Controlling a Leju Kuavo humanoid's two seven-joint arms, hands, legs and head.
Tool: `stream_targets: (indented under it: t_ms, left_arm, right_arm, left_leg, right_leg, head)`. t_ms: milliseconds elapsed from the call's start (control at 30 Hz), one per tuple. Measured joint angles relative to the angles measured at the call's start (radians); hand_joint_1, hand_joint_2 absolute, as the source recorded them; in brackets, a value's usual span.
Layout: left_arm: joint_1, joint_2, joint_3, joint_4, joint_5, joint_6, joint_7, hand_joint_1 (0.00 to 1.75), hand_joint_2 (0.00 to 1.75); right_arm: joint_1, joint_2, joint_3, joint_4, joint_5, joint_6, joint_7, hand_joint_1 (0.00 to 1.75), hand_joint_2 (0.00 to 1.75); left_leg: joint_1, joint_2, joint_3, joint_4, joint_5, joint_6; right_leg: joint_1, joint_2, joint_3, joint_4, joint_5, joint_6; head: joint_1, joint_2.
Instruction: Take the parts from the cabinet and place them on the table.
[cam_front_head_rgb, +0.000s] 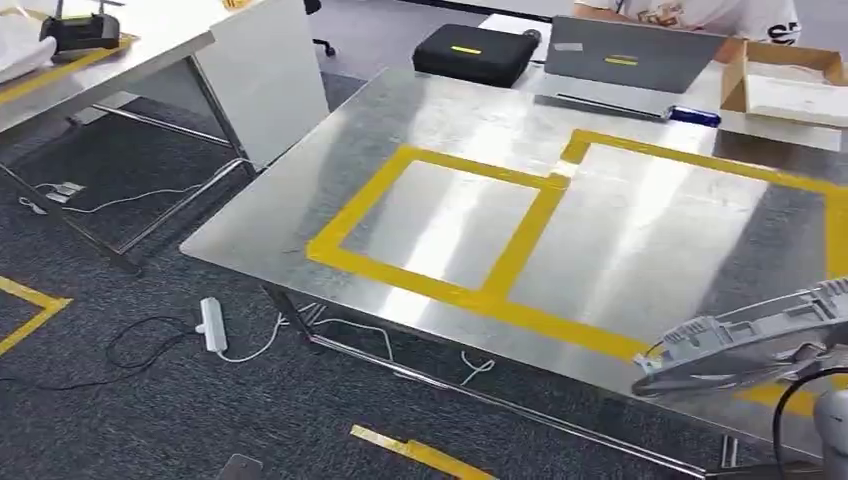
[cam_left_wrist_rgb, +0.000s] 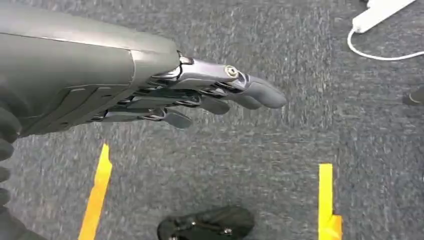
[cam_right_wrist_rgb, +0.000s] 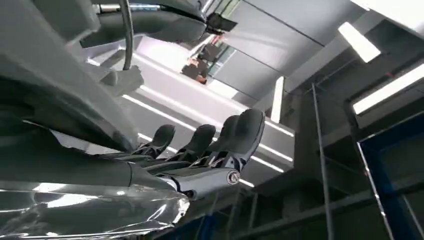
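The right hand (cam_right_wrist_rgb: 200, 150) carries the part (cam_front_head_rgb: 745, 345) — a flat grey piece with ribs and a raised rim. In the head view it sits low and near, hanging over the near edge of the table (cam_front_head_rgb: 620, 240), just past the yellow tape (cam_front_head_rgb: 520, 235). In the right wrist view the fingers (cam_right_wrist_rgb: 245, 130) are bent, tips curling upward, side by side, with a shiny wrapped surface under the palm and a grey slab over them. I judge the hand supports the part from below rather than clamping it, though the contact itself is hidden.

The left hand (cam_left_wrist_rgb: 200, 92) hangs over the carpet (cam_left_wrist_rgb: 280, 150); its fingers lie extended and close together, holding nothing.

By its look the part is stiff moulded plastic or cast metal, broad and thin, probably light enough for one hand but awkward: wide, so it could tip off the fingers. The shiny wrap suggests a slippery face. The ribbed rim looks the surest place to hold, with the thumb over the edge and the fingers beneath.

Beyond the fingertips lie the taped squares on the steel top, a likely spot to set it down. Farther off are a black case (cam_front_head_rgb: 475, 52), a laptop (cam_front_head_rgb: 630, 55), a cardboard box (cam_front_head_rgb: 790, 80), and a person (cam_front_head_rgb: 700, 12) seated behind them.
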Motion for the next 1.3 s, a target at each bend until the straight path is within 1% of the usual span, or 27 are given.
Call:
stream_targets:
  t_ms: [67, 100, 133, 167, 200, 233, 267, 367, 400, 433, 467, 567, 600, 667, 700, 733, 767, 867, 900, 967, 1000, 1067, 1100, 1167, 1233, 1267, 1300]
  left_arm:
    - [0.001, 0.0, -0.006, 0.001, 0.002, 0.0, 0.0, 0.0, 1.75]
    - [0.001, 0.0, -0.011, 0.001, 0.005, 0.0, 0.0, 0.0, 1.75]
    - [-0.001, 0.0, -0.014, 0.001, 0.005, 0.0, 0.0, 0.0, 1.75]
    - [-0.003, 0.0, -0.016, 0.001, 0.006, 0.0, 0.002, 0.0, 1.75]
    - [-0.005, 0.0, -0.018, 0.001, 0.007, 0.0, 0.003, 0.0, 1.75]
    - [-0.006, 0.0, -0.019, 0.001, 0.007, 0.0, 0.005, 0.0, 1.75]
    - [-0.006, 0.002, -0.019, 0.001, 0.008, 0.0, 0.005, 0.0, 1.75]
    - [-0.011, 0.004, -0.027, 0.002, 0.017, -0.005, 0.008, 0.0, 1.75]
    - [-0.014, 0.005, -0.033, 0.001, 0.02, -0.006, 0.008, 0.0, 1.75]
    - [-0.016, 0.006, -0.037, 0.002, 0.024, -0.007, 0.008, 0.0, 1.75]
    - [-0.017, 0.006, -0.042, 0.002, 0.029, -0.009, 0.008, 0.0, 1.75]
    - [-0.016, 0.008, -0.056, 0.002, 0.037, -0.014, 0.011, 0.0, 1.75]
    - [-0.016, 0.009, -0.061, 0.002, 0.039, -0.016, 0.013, 0.0, 1.75]
    - [-0.018, 0.01, -0.068, 0.002, 0.04, -0.018, 0.013, 0.0, 1.75]
    - [-0.019, 0.011, -0.07, 0.002, 0.042, -0.019, 0.013, 0.0, 1.75]
    - [-0.02, 0.012, -0.072, 0.002, 0.043, -0.019, 0.014, 0.0, 1.75]
    - [-0.02, 0.016, -0.073, 0.003, 0.043, -0.02, 0.014, 0.0, 1.75]
    - [-0.024, 0.019, -0.085, 0.003, 0.049, -0.021, 0.017, 0.0, 1.75]
    - [-0.027, 0.019, -0.089, 0.003, 0.051, -0.022, 0.018, 0.0, 1.75]
    - [-0.035, 0.02, -0.097, 0.003, 0.053, -0.023, 0.023, 0.0, 1.75]
    - [-0.037, 0.021, -0.103, 0.003, 0.058, -0.024, 0.026, 0.0, 1.75]
    - [-0.039, 0.021, -0.116, 0.003, 0.059, -0.026, 0.032, 0.0, 1.75]
    - [-0.041, 0.021, -0.121, 0.003, 0.06, -0.026, 0.036, 0.0, 1.75]
    - [-0.046, 0.02, -0.13, 0.003, 0.06, -0.026, 0.041, 0.0, 1.75]
    - [-0.05, 0.02, -0.138, 0.003, 0.06, -0.026, 0.042, 0.0, 1.75]
    - [-0.05, 0.024, -0.138, 0.003, 0.06, -0.026, 0.042, 0.0, 1.75]
    - [-0.05, 0.024, -0.139, 0.003, 0.061, -0.027, 0.044, 0.0, 1.75]
  right_arm:
    - [-0.009, -0.001, 0.013, 0.01, 0.028, 0.027, 0.008, 0.8, 1.75]
    - [-0.019, -0.003, 0.024, 0.018, 0.041, 0.043, 0.011, 0.8, 1.75]
    - [-0.031, -0.006, 0.033, 0.024, 0.047, 0.054, 0.016, 0.8, 1.75]
    - [-0.047, -0.01, 0.043, 0.03, 0.054, 0.064, 0.021, 0.8, 1.75]
    - [-0.062, -0.015, 0.052, 0.034, 0.059, 0.071, 0.024, 0.8, 1.75]
    - [-0.078, -0.019, 0.063, 0.041, 0.061, 0.079, 0.028, 0.8, 1.75]
    - [-0.096, -0.023, 0.078, 0.047, 0.061, 0.093, 0.032, 0.8, 1.75]
    - [-0.137, -0.036, 0.129, 0.075, 0.035, 0.137, 0.045, 0.8, 1.75]
    - [-0.157, -0.042, 0.152, 0.085, 0.009, 0.155, 0.049, 0.8, 1.75]
    - [-0.18, -0.045, 0.174, 0.094, -0.011, 0.167, 0.051, 0.8, 1.75]
    - [-0.205, -0.046, 0.199, 0.107, -0.035, 0.182, 0.053, 0.8, 1.75]
    - [-0.263, -0.046, 0.274, 0.143, -0.095, 0.221, 0.052, 0.8, 1.75]
    - [-0.277, -0.046, 0.297, 0.151, -0.122, 0.236, 0.05, 0.8, 1.75]
    - [-0.306, -0.046, 0.337, 0.164, -0.154, 0.25, 0.047, 0.8, 1.75]
    - [-0.319, -0.046, 0.354, 0.169, -0.159, 0.252, 0.047, 0.8, 1.75]
    - [-0.332, -0.046, 0.366, 0.173, -0.163, 0.253, 0.047, 0.8, 1.75]
    - [-0.345, -0.046, 0.378, 0.181, -0.167, 0.255, 0.044, 0.8, 1.75]
    - [-0.364, -0.046, 0.413, 0.195, -0.19, 0.282, 0.04, 0.8, 1.75]
    - [-0.377, -0.046, 0.428, 0.2, -0.193, 0.293, 0.041, 0.8, 1.75]
    - [-0.419, -0.044, 0.464, 0.219, -0.197, 0.316, 0.048, 0.8, 1.75]
    - [-0.446, -0.037, 0.488, 0.237, -0.198, 0.329, 0.055, 0.8, 1.75]
    - [-0.484, -0.022, 0.532, 0.272, -0.196, 0.353, 0.069, 0.8, 1.75]
    - [-0.497, -0.015, 0.554, 0.289, -0.195, 0.362, 0.075, 0.8, 1.75]
    - [-0.52, -0.005, 0.582, 0.312, -0.195, 0.37, 0.083, 0.8, 1.75]
    - [-0.543, 0.001, 0.599, 0.325, -0.194, 0.371, 0.084, 0.8, 1.75]
    - [-0.554, 0.005, 0.605, 0.332, -0.194, 0.371, 0.084, 0.8, 1.75]
    - [-0.563, 0.01, 0.613, 0.338, -0.195, 0.373, 0.087, 0.8, 1.75]
  left_leg:
    - [-0.002, 0.022, -0.002, 0.001, -0.001, 0.001]
    - [-0.002, 0.033, -0.001, 0.001, -0.002, 0.0]
    - [-0.002, 0.044, -0.001, 0.002, -0.003, -0.002]
    - [-0.001, 0.054, -0.001, 0.004, -0.004, -0.004]
    - [-0.001, 0.062, 0.0, 0.008, -0.008, -0.009]
    - [-0.007, 0.07, 0.0, 0.012, -0.011, -0.016]
    - [-0.013, 0.074, -0.003, 0.018, -0.014, -0.02]
    - [-0.012, 0.099, -0.002, 0.017, -0.011, -0.028]
    - [-0.009, 0.09, -0.005, 0.022, -0.019, -0.038]
    - [-0.005, 0.047, -0.011, 0.041, -0.038, -0.046]
    - [-0.003, 0.023, -0.034, 0.097, -0.076, -0.05]
    - [-0.001, 0.011, -0.141, 0.318, -0.165, -0.053]
    - [-0.001, 0.011, -0.152, 0.334, -0.157, -0.05]
    - [-0.001, 0.005, -0.113, 0.237, -0.074, -0.038]
    - [-0.002, -0.011, -0.075, 0.151, -0.026, -0.028]
    - [-0.004, -0.049, -0.042, 0.072, 0.012, -0.015]
    - [-0.001, -0.075, -0.029, 0.047, 0.004, -0.003]
    - [-0.007, -0.057, -0.028, 0.029, 0.0, -0.007]
    - [-0.002, -0.047, -0.024, 0.016, 0.006, -0.005]
    - [0.004, -0.028, -0.016, 0.004, 0.016, -0.002]
    - [0.003, -0.019, -0.017, 0.004, 0.016, -0.002]
    - [0.003, 0.001, -0.019, 0.005, 0.015, -0.002]
    - [0.003, 0.008, -0.02, 0.006, 0.015, -0.002]
    - [0.004, 0.018, -0.019, 0.007, 0.014, -0.004]
    - [0.004, 0.023, -0.018, 0.012, 0.009, -0.012]
    - [-0.005, 0.024, -0.022, 0.015, 0.008, -0.02]
    - [-0.006, 0.025, -0.028, 0.024, 0.008, -0.024]
  right_leg:
    - [-0.001, -0.001, -0.058, 0.126, -0.043, 0.007]
    - [-0.001, -0.003, -0.056, 0.125, -0.03, 0.01]
    - [-0.001, -0.005, -0.033, 0.083, 0.0, 0.012]
    - [-0.002, -0.015, 0.016, -0.005, 0.047, 0.013]
    - [-0.002, -0.04, 0.072, -0.105, 0.087, 0.013]
    - [0.003, -0.084, 0.102, -0.164, 0.076, 0.014]
    - [0.006, -0.074, 0.112, -0.172, 0.081, -0.002]
    - [0.01, -0.043, 0.099, -0.165, 0.085, -0.018]
    - [0.004, -0.035, 0.1, -0.169, 0.091, -0.027]
    - [0.002, -0.028, 0.098, -0.169, 0.092, -0.032]
    - [0.001, -0.02, 0.097, -0.169, 0.094, -0.039]
    - [0.004, 0.012, 0.092, -0.168, 0.098, -0.044]
    - [0.005, 0.023, 0.092, -0.168, 0.098, -0.045]
    - [0.009, 0.045, 0.092, -0.168, 0.099, -0.044]
    - [0.011, 0.055, 0.093, -0.168, 0.101, -0.044]
    - [0.007, 0.062, 0.092, -0.169, 0.101, -0.044]
    - [0.015, 0.069, 0.087, -0.166, 0.102, -0.04]
    - [0.004, 0.091, 0.076, -0.172, 0.112, -0.023]
    - [0.008, 0.1, 0.074, -0.173, 0.114, -0.015]
    - [0.01, 0.026, 0.042, -0.122, 0.073, -0.012]
    - [0.009, 0.007, 0.008, -0.049, 0.035, -0.008]
    - [0.007, -0.001, -0.063, 0.104, -0.024, -0.001]
    - [0.005, -0.002, -0.077, 0.133, -0.024, 0.001]
    - [0.002, -0.006, -0.033, 0.052, 0.037, 0.003]
    - [0.0, -0.03, 0.069, -0.14, 0.115, 0.004]
    - [0.009, -0.052, 0.088, -0.163, 0.09, 0.001]
    - [0.008, -0.041, 0.088, -0.168, 0.097, -0.01]
  head:
    - [0.001, 0.0]
    - [0.0, 0.0]
    - [0.0, 0.0]
    - [0.0, 0.0]
    - [0.0, 0.0]
    - [0.001, 0.0]
    - [0.001, 0.0]
    - [-0.002, 0.0]
    - [-0.002, 0.0]
    - [-0.005, 0.0]
    - [-0.005, 0.0]
    - [-0.008, 0.0]
    - [-0.007, 0.0]
    - [-0.007, 0.0]
    - [-0.007, 0.0]
    - [-0.007, 0.0]
    - [-0.004, 0.0]
    - [-0.008, 0.0]
    - [-0.008, 0.0]
    - [0.002, 0.0]
    - [0.003, 0.0]
    - [0.003, 0.0]
    - [0.003, 0.0]
    - [0.003, 0.0]
    - [0.004, 0.0]
    - [0.005, 0.0]
    - [0.001, 0.0]
